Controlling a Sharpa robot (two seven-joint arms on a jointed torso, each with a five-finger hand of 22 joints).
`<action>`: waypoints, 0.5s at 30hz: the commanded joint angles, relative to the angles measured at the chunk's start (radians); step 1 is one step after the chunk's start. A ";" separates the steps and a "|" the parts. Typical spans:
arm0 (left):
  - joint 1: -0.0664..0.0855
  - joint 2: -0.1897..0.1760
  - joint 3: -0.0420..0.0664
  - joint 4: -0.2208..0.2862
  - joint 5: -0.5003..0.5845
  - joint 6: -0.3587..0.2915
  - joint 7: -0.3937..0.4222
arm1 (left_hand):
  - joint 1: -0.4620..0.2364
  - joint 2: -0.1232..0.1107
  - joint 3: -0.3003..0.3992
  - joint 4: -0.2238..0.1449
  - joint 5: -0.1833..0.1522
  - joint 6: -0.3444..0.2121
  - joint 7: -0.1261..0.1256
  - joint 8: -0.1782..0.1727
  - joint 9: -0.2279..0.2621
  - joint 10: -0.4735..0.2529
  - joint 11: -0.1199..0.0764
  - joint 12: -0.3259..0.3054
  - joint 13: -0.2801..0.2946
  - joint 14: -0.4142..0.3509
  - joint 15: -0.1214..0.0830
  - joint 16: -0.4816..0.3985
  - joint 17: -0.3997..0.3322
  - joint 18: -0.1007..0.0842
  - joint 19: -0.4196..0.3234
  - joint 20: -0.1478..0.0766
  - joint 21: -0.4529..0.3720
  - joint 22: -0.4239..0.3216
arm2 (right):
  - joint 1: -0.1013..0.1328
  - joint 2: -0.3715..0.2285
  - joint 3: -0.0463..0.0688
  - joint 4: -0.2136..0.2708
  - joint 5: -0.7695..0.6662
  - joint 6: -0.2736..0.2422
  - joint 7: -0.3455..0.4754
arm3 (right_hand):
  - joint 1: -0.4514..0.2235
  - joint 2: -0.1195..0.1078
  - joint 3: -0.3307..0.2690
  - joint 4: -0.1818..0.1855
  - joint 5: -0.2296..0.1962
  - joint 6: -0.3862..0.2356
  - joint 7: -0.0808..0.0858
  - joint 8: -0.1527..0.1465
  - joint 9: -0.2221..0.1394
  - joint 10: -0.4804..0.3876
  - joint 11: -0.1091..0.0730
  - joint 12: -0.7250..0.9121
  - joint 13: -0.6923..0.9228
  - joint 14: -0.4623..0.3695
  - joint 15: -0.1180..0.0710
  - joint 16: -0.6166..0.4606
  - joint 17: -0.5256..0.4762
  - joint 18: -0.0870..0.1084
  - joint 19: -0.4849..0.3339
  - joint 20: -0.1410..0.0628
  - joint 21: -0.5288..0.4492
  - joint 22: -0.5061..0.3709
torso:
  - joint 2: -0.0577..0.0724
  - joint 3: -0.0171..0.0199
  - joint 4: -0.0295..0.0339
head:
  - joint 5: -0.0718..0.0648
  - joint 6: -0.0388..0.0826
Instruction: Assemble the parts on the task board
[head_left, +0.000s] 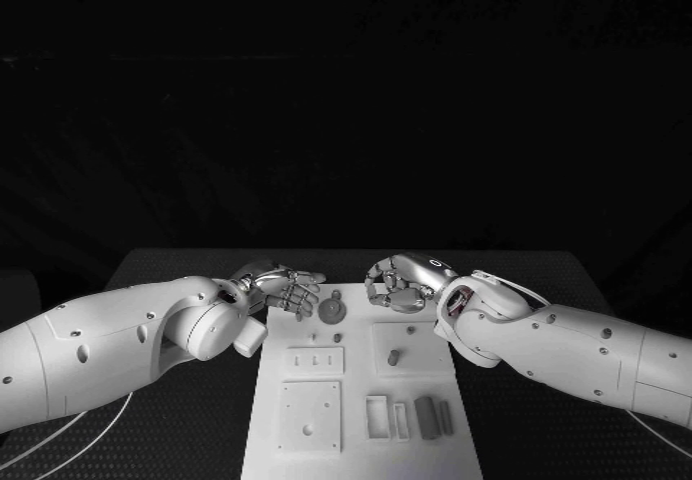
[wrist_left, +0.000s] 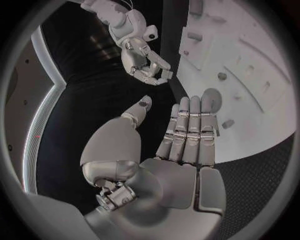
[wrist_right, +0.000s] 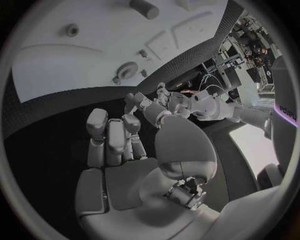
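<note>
White, flat and long, the task board (head_left: 361, 400) lies mid-table with small grey parts (head_left: 424, 416) set in its recesses and a round disc (head_left: 333, 309) near its far end. The left hand (head_left: 283, 288) hovers at that end's left corner, fingers straight and pressed together, holding nothing. The right hand (head_left: 400, 281) sits at the far right corner, fingers curled in, empty.

left robot hand (head_left: 283, 291) and right robot hand (head_left: 400, 281) flank task board (head_left: 361, 440) far end; near end unobstructed

We see the task board (head_left: 361, 440) as a matt white plate that looks like smooth plastic, and the parts (head_left: 426, 415) on it as dull grey pieces. The table (head_left: 534, 270) has a black, finely textured, woven-looking surface. Both arms wear smooth white shells with a slight sheen, while the left hand (head_left: 283, 290) and right hand (head_left: 400, 284) gleam like polished metal.
</note>
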 joint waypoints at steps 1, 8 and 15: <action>0.000 0.013 0.000 0.003 -0.040 0.038 -0.056 | -0.009 -0.002 -0.002 0.003 0.000 0.002 -0.003 -0.004 -0.003 -0.006 0.007 -0.005 0.001 -0.008 0.004 -0.003 0.002 0.006 -0.004 0.001 -0.003 0.001 | 0.000 0.009 0.001 0.020 -0.050 -0.002 -0.034 | 0.008 -0.001 -0.005 -0.001 0.001 0.143 0.002 0.003 0.002 -0.002 -0.009 0.003 0.001 0.006 -0.002 0.003 -0.002 0.099 0.004 -0.003 0.004 0.001 | -0.007 -0.0018 -0.0007 | 0.007 -0.002; 0.000 0.028 -0.006 0.015 -0.063 0.076 -0.075 | -0.006 0.011 -0.001 0.003 0.000 0.020 -0.015 0.002 -0.002 0.010 0.000 0.000 0.008 -0.004 0.003 -0.003 0.009 0.007 -0.002 0.002 -0.003 0.005 | 0.000 0.032 0.003 0.037 -0.057 -0.001 -0.039 | 0.008 -0.001 -0.005 -0.001 0.001 0.143 0.002 0.003 0.003 -0.001 -0.009 0.003 0.001 0.006 -0.003 0.003 -0.003 0.099 0.004 -0.003 0.004 0.000 | -0.007 -0.0037 -0.0009 | 0.009 0.000; 0.000 0.036 -0.008 0.018 -0.080 0.089 -0.071 | -0.010 0.011 -0.004 0.004 0.000 0.025 -0.017 0.003 -0.002 0.013 -0.002 0.001 0.010 -0.003 0.002 -0.002 0.012 0.007 0.000 0.001 -0.003 0.007 | 0.001 0.064 0.004 0.035 -0.057 0.010 -0.038 | 0.008 -0.001 -0.005 -0.001 0.001 0.143 0.001 0.004 0.003 0.000 -0.009 0.002 0.000 0.006 -0.003 0.002 -0.005 0.099 0.005 -0.004 0.004 0.000 | -0.005 -0.0026 -0.0006 | 0.006 -0.001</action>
